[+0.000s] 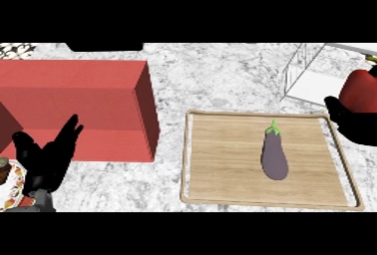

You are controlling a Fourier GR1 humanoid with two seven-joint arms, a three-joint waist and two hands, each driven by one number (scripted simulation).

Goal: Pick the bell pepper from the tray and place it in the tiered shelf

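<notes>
Head view, steeply down onto a marbled counter (221,74); landmark: wooden tray (221,164).

Nearest, well left of the tray at the lower left corner: left hand (46,162), black, fingers straight and spread, pointing up, holding nothing, resting. Just beside that hand at the left edge: part of a patterned object (10,189), too cropped to identify.

Centre right: the wooden tray, rectangular with a raised pale rim, lying flat on the counter. On the tray, near its middle: an eggplant (275,157), dark purple, lengthwise, green stem toward the tray's far edge.

Left of the tray, close to its left rim: a large red box (74,94), its top broad and flat, its darker side wall facing the tray.

Beyond the tray's far right corner, at the right edge of the view: right hand (353,124), fingers curled round a red bell pepper (361,89), the pepper lifted clear of the tray and partly cut off by the frame.

Farther, past the tray's far right corner and just left of the pepper: the tiered shelf (313,74), white, thin-framed, only partly in view.

Farthest, beyond the red box at the top edge: a dark object (105,47), cropped.
</notes>
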